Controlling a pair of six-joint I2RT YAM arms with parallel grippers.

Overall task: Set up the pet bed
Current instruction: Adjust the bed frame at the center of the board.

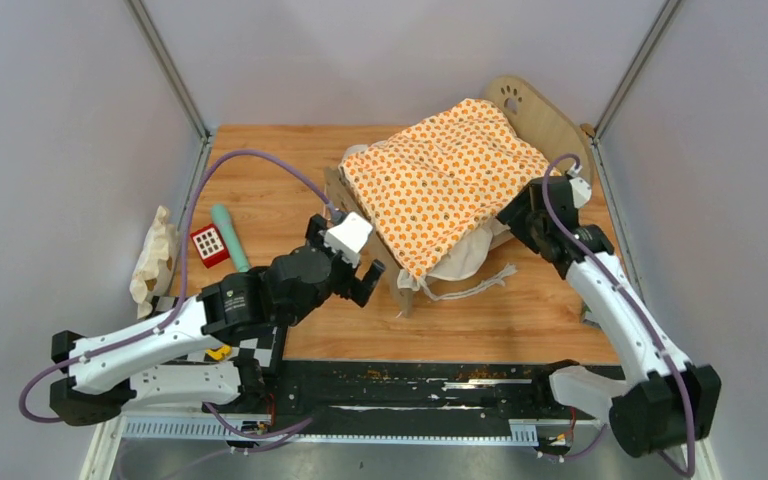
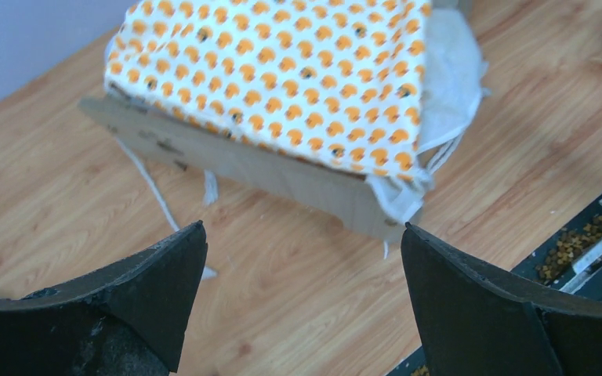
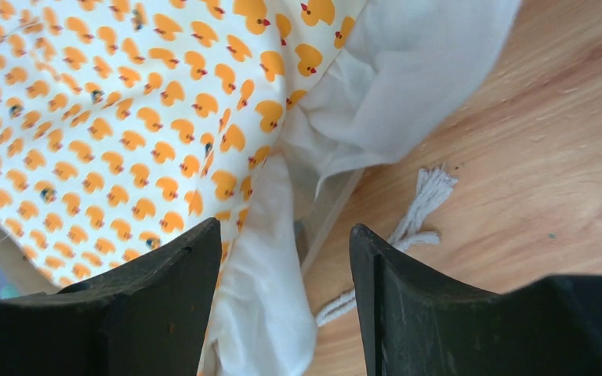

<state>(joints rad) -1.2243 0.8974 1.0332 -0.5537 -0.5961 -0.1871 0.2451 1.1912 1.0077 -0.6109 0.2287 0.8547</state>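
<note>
The pet bed (image 1: 532,108) stands at the back right of the wooden table, a rounded paw-print end board rising behind it. An orange-patterned cushion (image 1: 440,178) lies draped over it, its white edge and ties spilling off the near right corner. My left gripper (image 1: 360,264) hovers open in front of the bed's near board (image 2: 282,168), empty, over bare wood (image 2: 304,235). My right gripper (image 3: 285,235) is open at the bed's right side (image 1: 516,216). The cushion's white edge (image 3: 266,298) hangs loose between its fingers, and a tie cord (image 3: 423,204) lies just beyond.
At the table's left lie a small cream pillow (image 1: 155,262), a red block toy (image 1: 207,243) and a teal stick (image 1: 230,238). A black rail (image 1: 440,385) with crumbs runs along the near edge. Grey walls close in on the left, right and back.
</note>
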